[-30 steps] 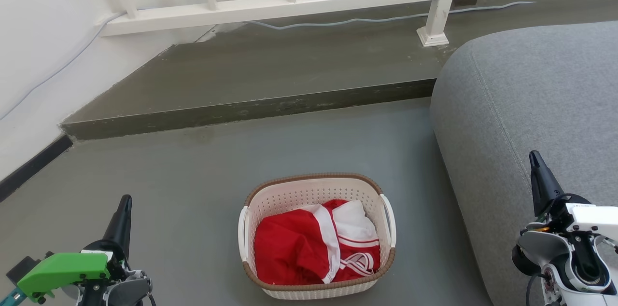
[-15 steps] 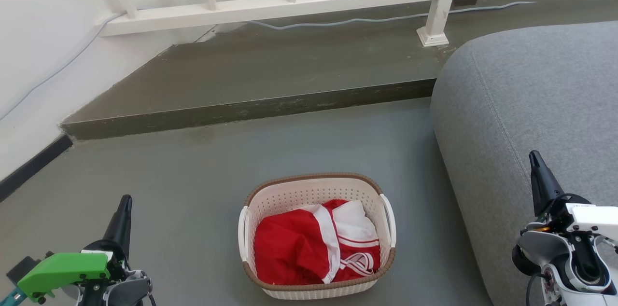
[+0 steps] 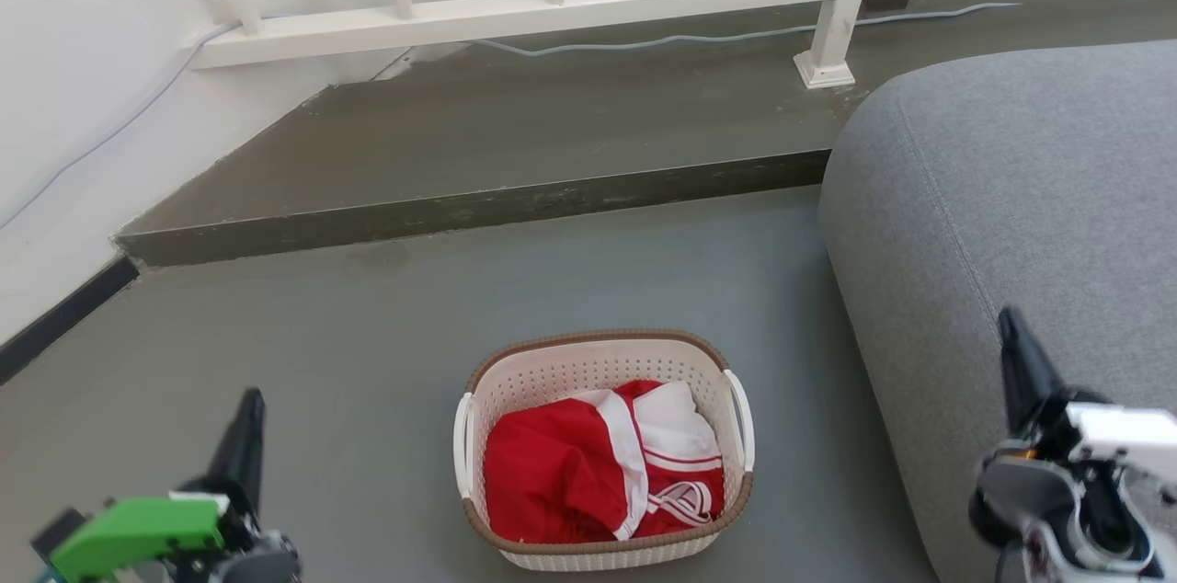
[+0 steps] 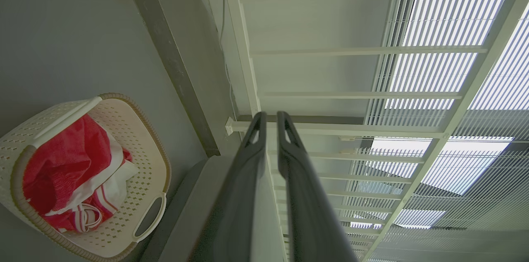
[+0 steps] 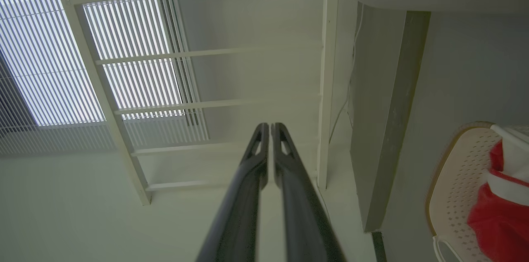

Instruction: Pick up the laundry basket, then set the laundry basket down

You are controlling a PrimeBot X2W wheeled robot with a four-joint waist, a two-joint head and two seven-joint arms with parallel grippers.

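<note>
Right, down at the jaws first: the left gripper [image 4: 270, 123] has them drawn almost together, only a sliver of daylight between the two dark fingers, and nothing held. Same on the right gripper [image 5: 270, 129], jaws pressed close, empty. Both point ahead at the white railing [image 3: 552, 8] rather than at anything they could take, which reads to me as a parked pose, arms tucked low and wide so the middle is free.

And in that middle sits the laundry basket [image 3: 570, 376], flat on the grey floor [image 3: 368, 344], between the two arms and well apart from both. Inside is a crumpled red and white garment [image 3: 570, 463], lying below the brown rim, so nothing should spill on a level lift.

Look at the orientation: one white loop handle [image 3: 462, 445] faces the robot's left, the other handle [image 3: 740, 417] faces its right. That looks made for a two-armed lift, one side each. The pickup, I'd say, hasn't begun; those jaws must open before they can hook anything.

Further out, the grey sofa [image 3: 1011, 178] crowds the right arm, and a raised step [image 3: 478, 206] runs beyond the basket.
</note>
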